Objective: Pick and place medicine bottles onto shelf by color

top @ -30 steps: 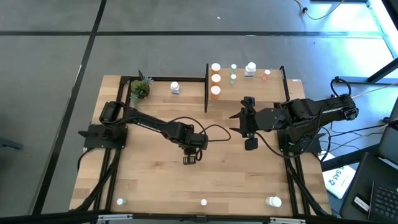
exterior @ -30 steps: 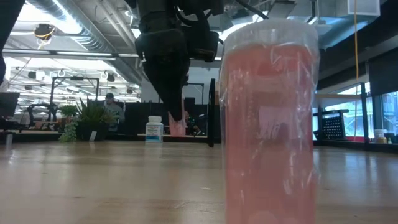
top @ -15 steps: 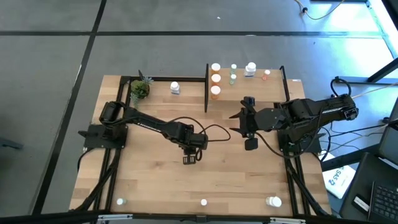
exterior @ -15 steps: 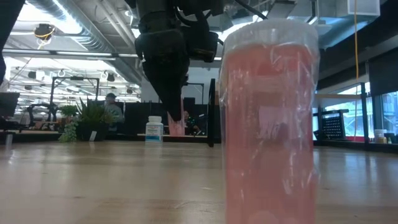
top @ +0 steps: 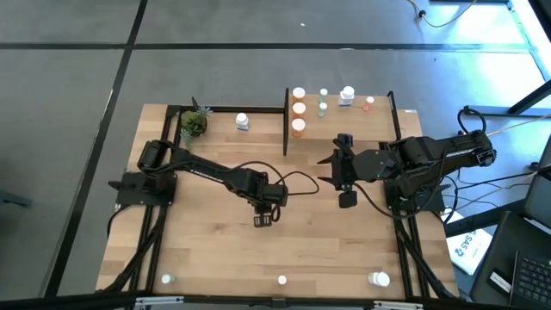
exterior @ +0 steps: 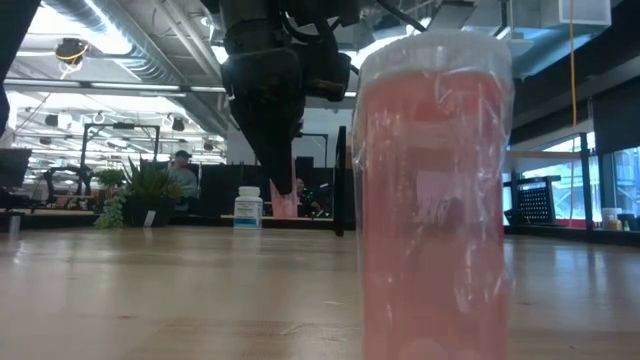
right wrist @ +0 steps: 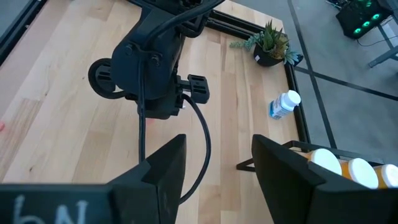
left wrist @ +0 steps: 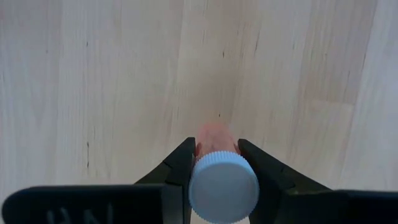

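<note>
My left gripper (left wrist: 217,163) is clamped on a pink bottle (left wrist: 215,138); the white cap (left wrist: 223,190) sits between the two fingers, with the body pointing down to the table (left wrist: 93,81). Bare wood lies all around it, and no edge is near. My right gripper (right wrist: 214,163) waits with its fingers apart, empty, just beside the shelf (top: 337,120).
</note>
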Motion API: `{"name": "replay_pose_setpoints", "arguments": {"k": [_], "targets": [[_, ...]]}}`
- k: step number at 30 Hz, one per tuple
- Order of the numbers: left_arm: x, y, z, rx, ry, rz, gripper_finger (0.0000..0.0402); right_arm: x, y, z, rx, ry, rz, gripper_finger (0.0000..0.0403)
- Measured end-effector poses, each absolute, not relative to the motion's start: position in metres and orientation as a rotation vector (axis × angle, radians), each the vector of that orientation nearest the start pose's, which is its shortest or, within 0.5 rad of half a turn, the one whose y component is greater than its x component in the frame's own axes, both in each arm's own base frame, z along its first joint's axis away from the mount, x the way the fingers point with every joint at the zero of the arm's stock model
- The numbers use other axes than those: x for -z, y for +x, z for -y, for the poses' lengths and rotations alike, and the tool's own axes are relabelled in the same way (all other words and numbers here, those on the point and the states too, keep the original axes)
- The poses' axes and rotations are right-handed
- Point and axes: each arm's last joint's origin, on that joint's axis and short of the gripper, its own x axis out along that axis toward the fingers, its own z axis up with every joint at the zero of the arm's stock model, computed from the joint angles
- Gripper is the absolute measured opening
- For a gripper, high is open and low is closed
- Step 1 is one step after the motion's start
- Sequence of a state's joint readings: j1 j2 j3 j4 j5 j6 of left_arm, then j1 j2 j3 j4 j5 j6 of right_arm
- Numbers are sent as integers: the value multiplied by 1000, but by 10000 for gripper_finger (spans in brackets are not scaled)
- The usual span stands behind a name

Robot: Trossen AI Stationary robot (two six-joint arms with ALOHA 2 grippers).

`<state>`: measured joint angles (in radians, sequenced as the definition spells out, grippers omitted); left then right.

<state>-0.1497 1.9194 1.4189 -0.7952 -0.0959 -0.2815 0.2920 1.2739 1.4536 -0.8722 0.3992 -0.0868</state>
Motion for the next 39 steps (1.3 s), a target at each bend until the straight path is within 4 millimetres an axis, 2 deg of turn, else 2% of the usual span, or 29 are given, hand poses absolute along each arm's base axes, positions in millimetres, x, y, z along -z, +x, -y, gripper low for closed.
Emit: {"name": "replay_pose_setpoints", "arguments": {"k": [4, 13, 24, 39], "targets": [[-193, 376, 54, -137, -87, -1280, 90, -398, 239, -60, 75, -319, -658, 185], [-176, 380, 56, -137, -81, -1334, 90, -398, 239, -60, 75, -319, -658, 185], [-175, 380, 55, -138, -82, -1334, 92, -398, 239, -60, 75, -319, -657, 185], [-175, 380, 55, -139, -83, -1334, 130, -398, 239, -60, 75, -319, -658, 185]]}}
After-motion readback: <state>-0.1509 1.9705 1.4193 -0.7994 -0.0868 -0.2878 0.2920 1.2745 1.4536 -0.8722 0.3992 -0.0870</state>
